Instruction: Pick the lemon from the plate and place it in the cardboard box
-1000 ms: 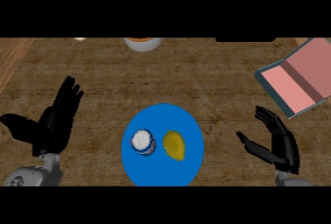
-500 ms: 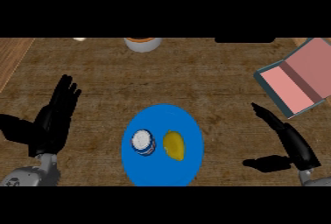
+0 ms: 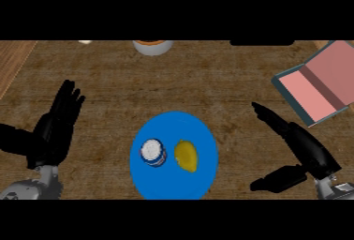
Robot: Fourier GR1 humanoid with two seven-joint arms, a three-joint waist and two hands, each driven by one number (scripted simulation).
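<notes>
A yellow lemon [image 3: 186,155] lies on the blue plate [image 3: 173,126] at the lower middle of the counter, next to a small white-topped blue tin [image 3: 153,152]. The open box [image 3: 319,84] with a pink inside sits tilted at the right edge. My right hand [image 3: 298,143] is open to the right of the plate, its straight fingers pointing up and to the left, thumb spread low. It stays apart from the lemon. My left hand [image 3: 54,127] rests open at the left, fingers up.
A white and orange bowl [image 3: 153,46] stands at the counter's far edge, with a small pale thing [image 3: 84,42] to its left. A lighter wooden strip [image 3: 12,61] runs along the upper left corner.
My right hand has straightened its fingers and stretched up and left toward the plate. The left hand has barely shifted. Lemon and plate have not moved.
</notes>
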